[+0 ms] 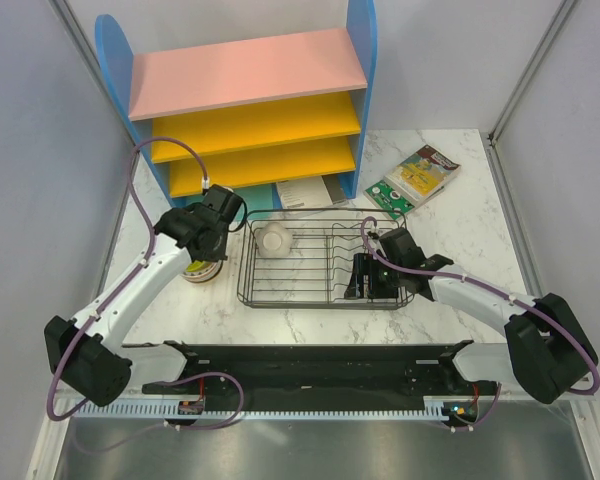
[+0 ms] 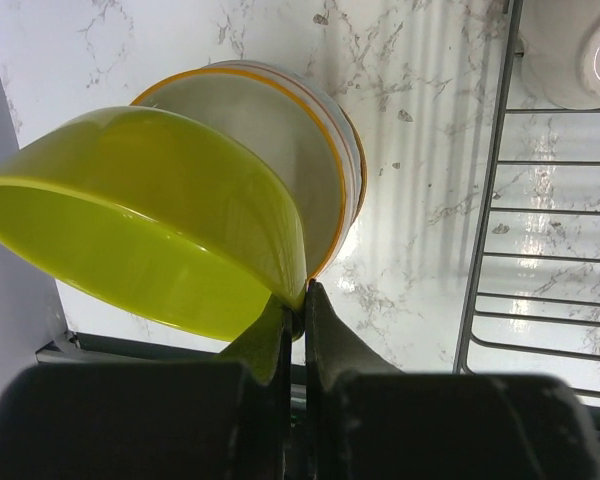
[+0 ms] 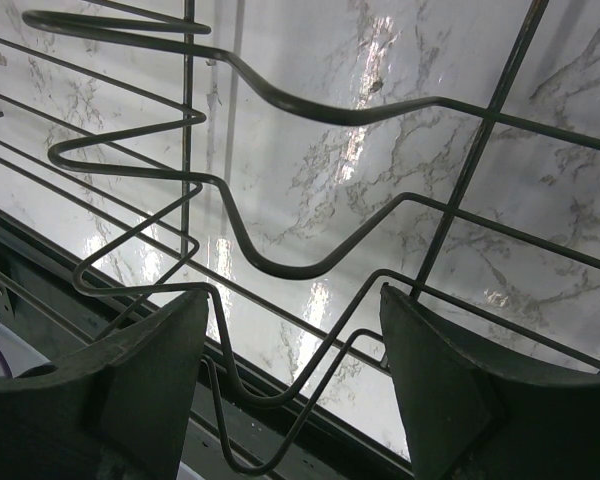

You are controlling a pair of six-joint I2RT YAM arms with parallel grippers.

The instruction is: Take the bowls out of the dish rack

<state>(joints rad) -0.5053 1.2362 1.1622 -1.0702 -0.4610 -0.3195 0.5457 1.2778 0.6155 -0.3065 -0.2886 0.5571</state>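
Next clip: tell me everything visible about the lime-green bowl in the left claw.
The lime-green bowl is glossy, smooth, plastic-looking and empty. It hangs steeply tilted, its rim pinched in the shut left claw. Behind it a white orange-striped bowl tops a stack of two on the marble table, left of the dish rack; whether the green bowl touches it cannot be told.

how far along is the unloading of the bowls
Done: two stacked bowls sit on the table beside the dish rack. In hand: the left gripper is shut on the rim of a yellow-green bowl, tilted over the stack. Left: a white bowl lies in the rack. The right gripper is open over the rack's wires.
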